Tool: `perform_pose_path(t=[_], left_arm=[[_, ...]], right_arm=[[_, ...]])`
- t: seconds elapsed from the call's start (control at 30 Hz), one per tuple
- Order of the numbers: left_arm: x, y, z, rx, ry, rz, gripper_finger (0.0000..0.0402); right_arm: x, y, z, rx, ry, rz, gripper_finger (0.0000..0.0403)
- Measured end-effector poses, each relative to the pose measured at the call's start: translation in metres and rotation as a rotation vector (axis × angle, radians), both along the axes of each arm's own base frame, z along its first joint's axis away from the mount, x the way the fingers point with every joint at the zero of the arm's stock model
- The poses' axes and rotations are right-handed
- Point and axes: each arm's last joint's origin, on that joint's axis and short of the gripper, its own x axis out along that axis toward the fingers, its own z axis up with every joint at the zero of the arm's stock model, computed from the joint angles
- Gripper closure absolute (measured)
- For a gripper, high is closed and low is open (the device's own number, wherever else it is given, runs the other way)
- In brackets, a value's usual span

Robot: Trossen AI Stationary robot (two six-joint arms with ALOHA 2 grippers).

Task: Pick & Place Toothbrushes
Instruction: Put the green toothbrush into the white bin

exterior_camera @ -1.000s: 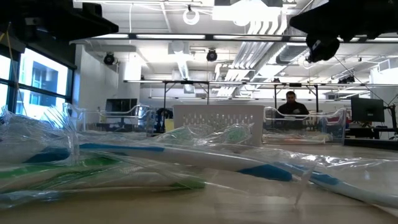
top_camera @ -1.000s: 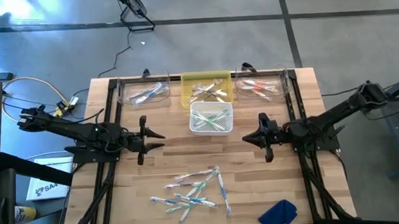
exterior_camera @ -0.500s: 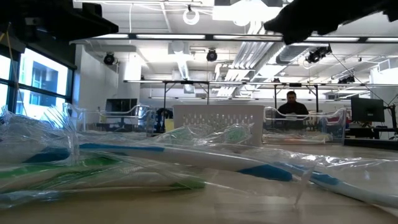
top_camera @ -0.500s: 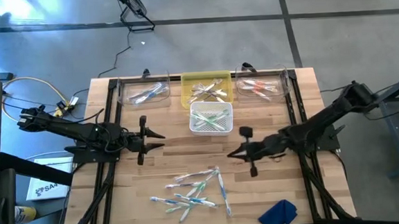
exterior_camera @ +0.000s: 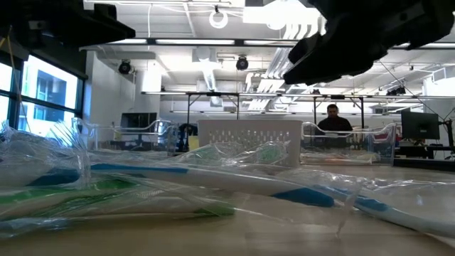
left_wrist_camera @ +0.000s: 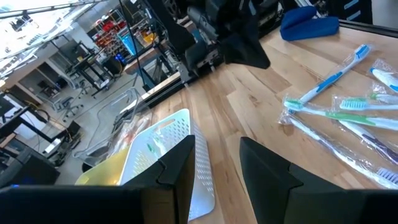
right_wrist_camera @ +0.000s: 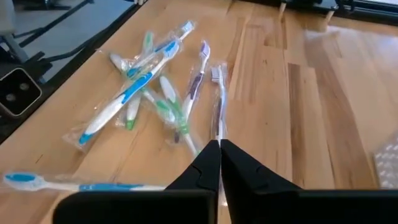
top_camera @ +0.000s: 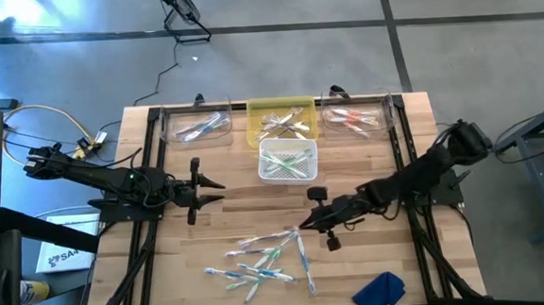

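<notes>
Toothbrushes [top_camera: 264, 257] loose in pile on table near front edge. Right gripper [top_camera: 307, 224] just beside pile, fingers closed, empty: open before descending, single out edge brush. Left gripper [top_camera: 201, 187] parked, part open, empty.

You're looking at a light wood table [top_camera: 257, 215] w/ plank grain, standing on grey concrete floor [top_camera: 276, 58] crossed by dark seam lines. Behind the table, low view gives you an open industrial room: white ceiling pipes & ducts [exterior_camera: 284, 32], round ceiling lamp [exterior_camera: 219, 16], windows [exterior_camera: 43, 92] at left letting in daylight. A person [exterior_camera: 333, 119] sits far back near a monitor [exterior_camera: 419, 126]. Metal frame racks [exterior_camera: 234, 96] span the mid background.
</notes>
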Motion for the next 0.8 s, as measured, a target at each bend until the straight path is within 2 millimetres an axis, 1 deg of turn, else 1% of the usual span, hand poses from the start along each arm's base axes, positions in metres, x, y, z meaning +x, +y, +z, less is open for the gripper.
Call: perform_pose_path(t=[0.13,0.27,0.43,0.53,0.67,0.8], left_arm=[[0.0,0.0,0.0,0.0,0.001,0.0,0.0279],[0.0,0.0,0.0,0.001,0.001,0.0,0.0279],[0.0,0.0,0.0,0.001,0.001,0.0,0.0279],[0.0,0.0,0.0,0.001,0.001,0.0,0.0279],[0.0,0.0,0.0,0.001,0.001,0.001,0.0279],[0.0,0.0,0.0,0.001,0.001,0.0,0.0279]], right_arm=[[0.012,0.001,-0.007,-0.015,0.021,-0.006,0.0365],[0.021,0.001,-0.017,-0.014,0.041,-0.005,0.0317],[0.027,0.0,-0.028,0.006,0.05,0.002,0.0256],[0.028,0.001,-0.036,0.007,0.078,0.019,0.0229],[0.029,0.003,-0.046,0.028,0.102,0.065,0.021],[0.031,0.004,-0.051,0.029,0.097,0.063,0.0208]])
